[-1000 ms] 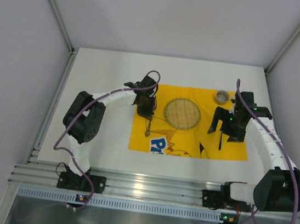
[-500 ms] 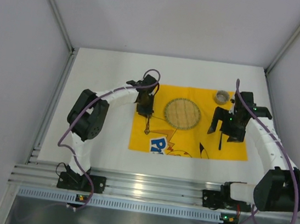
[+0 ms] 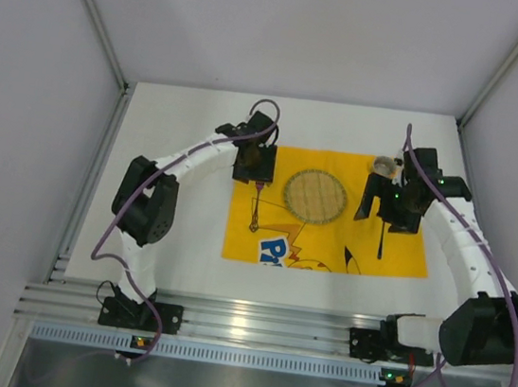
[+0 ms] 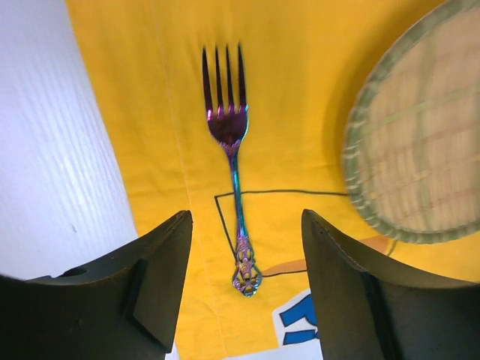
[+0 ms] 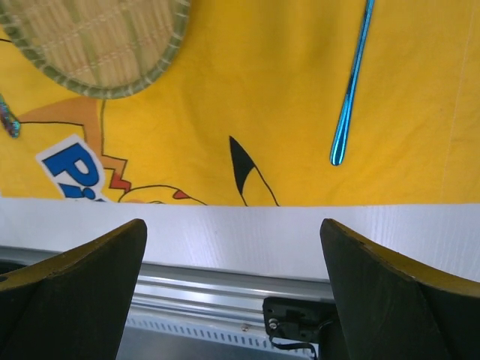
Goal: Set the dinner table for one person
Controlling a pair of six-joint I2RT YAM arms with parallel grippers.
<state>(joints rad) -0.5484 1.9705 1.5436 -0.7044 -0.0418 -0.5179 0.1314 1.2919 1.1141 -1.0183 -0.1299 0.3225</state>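
Both end effectors point(image 4: 245, 225) point(image 5: 232, 225) stand spread; only the left wrist view resolves tines of the fork point(image 4: 228, 127).

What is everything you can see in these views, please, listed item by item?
dinner table: one, matte white, beneath everything.
placemat: one, yellow with a cartoon print, centre of the table.
woven mat: one, round, tan with a green rim, on the middle of the placemat.
fork: one, iridescent purple-blue, flat on the placemat left of the woven mat.
slender utensil: one, shiny blue, on the placemat's right side; type unclear.
small cup: one, greyish, at the placemat's far right corner, partly hidden.
arms: two, white and black, purple cables.
left end effector: black, open above the fork.
right end effector: black, open, empty.
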